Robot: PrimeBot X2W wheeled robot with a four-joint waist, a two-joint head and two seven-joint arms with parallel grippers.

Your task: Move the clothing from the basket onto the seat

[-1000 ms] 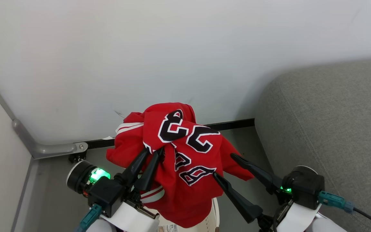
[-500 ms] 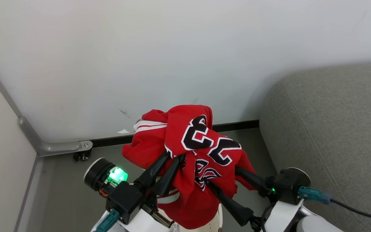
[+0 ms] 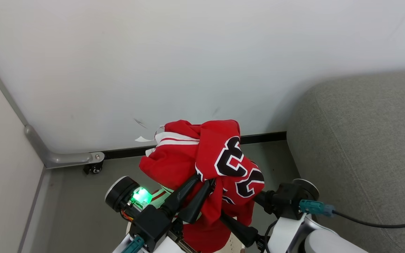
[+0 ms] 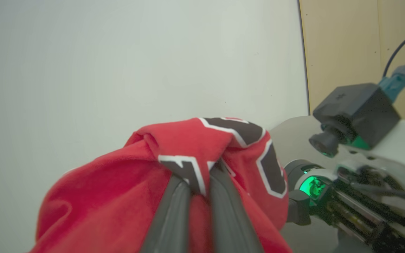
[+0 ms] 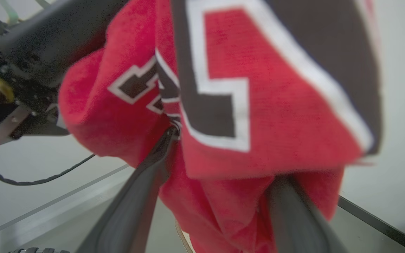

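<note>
**Jersey lifted clear, sofa off to the right**

The clothing (image 3: 209,154), a red jersey with a black, white-edged 23, hangs bunched in the air in front of the wall (image 3: 188,52). It is above the floor (image 3: 72,196) and above a cream sliver of the basket (image 3: 229,243) at the bottom edge of the head view. The bundle droops downward from one gathered fold, so its long axis runs roughly vertical.

The left gripper (image 3: 204,179) is clamped on that fold. In the left wrist view its two fingers (image 4: 174,211) pinch the cloth tightly between them. The right gripper (image 3: 239,207) stands spread wide and grips nothing. In the right wrist view the fabric drapes over and between its parted fingers (image 5: 139,196), which prop it from below.

The seat (image 3: 364,140), a grey sofa, lies to the robot's right of the jersey, with a strip of floor between them. The right arm is the nearer one, but the left arm carries the load. The coming move therefore looks like a handover from the left gripper to the right.

A second ago the right gripper's fingers already reached the cloth, with more of them visible. Now they are tucked under it, and the two grippers sit closer together. The 23 has swung towards the sofa side. The head view has also shifted slightly.
</note>
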